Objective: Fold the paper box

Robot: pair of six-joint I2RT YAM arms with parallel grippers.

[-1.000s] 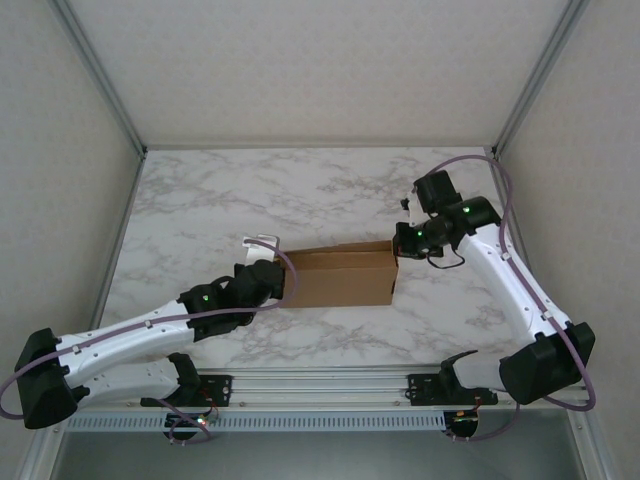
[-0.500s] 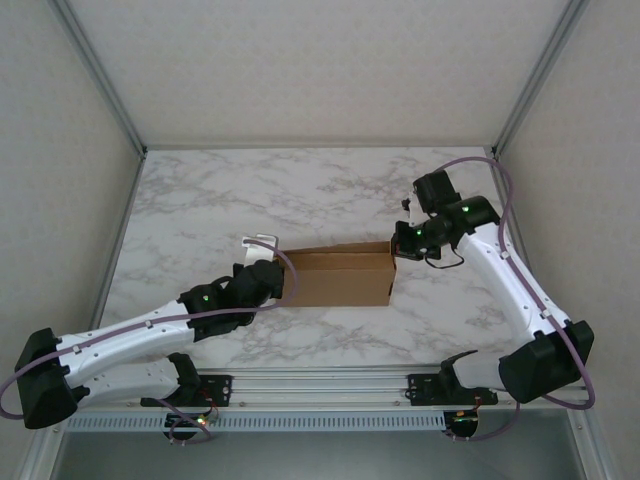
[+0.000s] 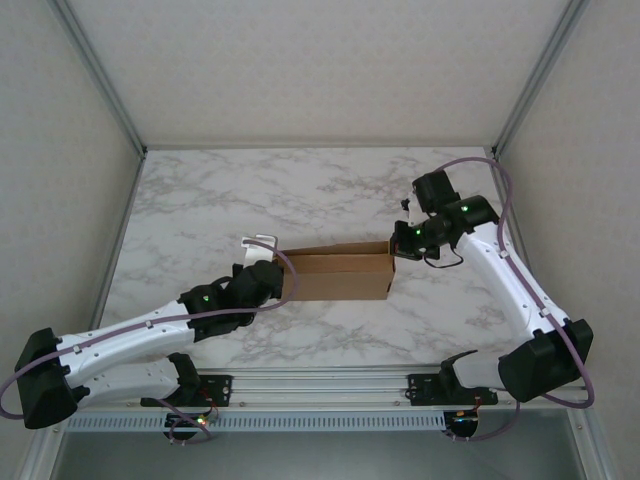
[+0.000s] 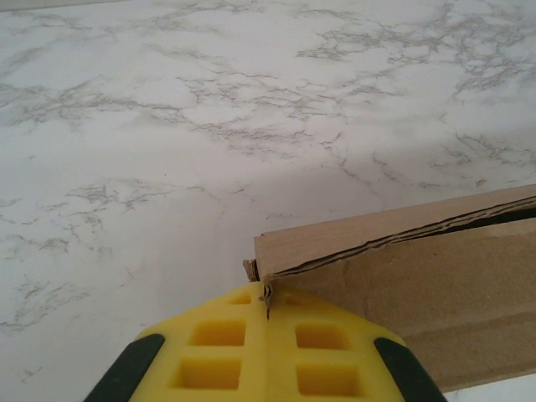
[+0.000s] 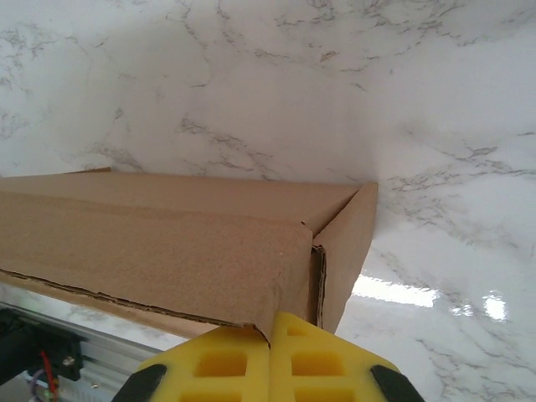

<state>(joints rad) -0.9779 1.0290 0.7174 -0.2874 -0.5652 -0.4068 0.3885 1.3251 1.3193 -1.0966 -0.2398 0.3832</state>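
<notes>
Brown paper box (image 3: 340,278), folded shallow, left tool (image 4: 266,295), right tool (image 5: 270,325) pinching its ends

Paper box (image 3: 340,277): plain brown, unprinted. Desk (image 3: 300,190): white marble pattern, grey veins. Left claw (image 4: 266,316) and right claw (image 5: 270,339): yellow pads, black edges. Left arm (image 3: 120,340) and right arm (image 3: 515,285): white shells, black joints. Cable (image 3: 470,160): purple.

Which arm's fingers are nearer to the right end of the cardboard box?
Right. The right fingers, shut, sit at a corner of that end of the box; the left fingers, also shut, sit at a corner of the opposite end.
</notes>
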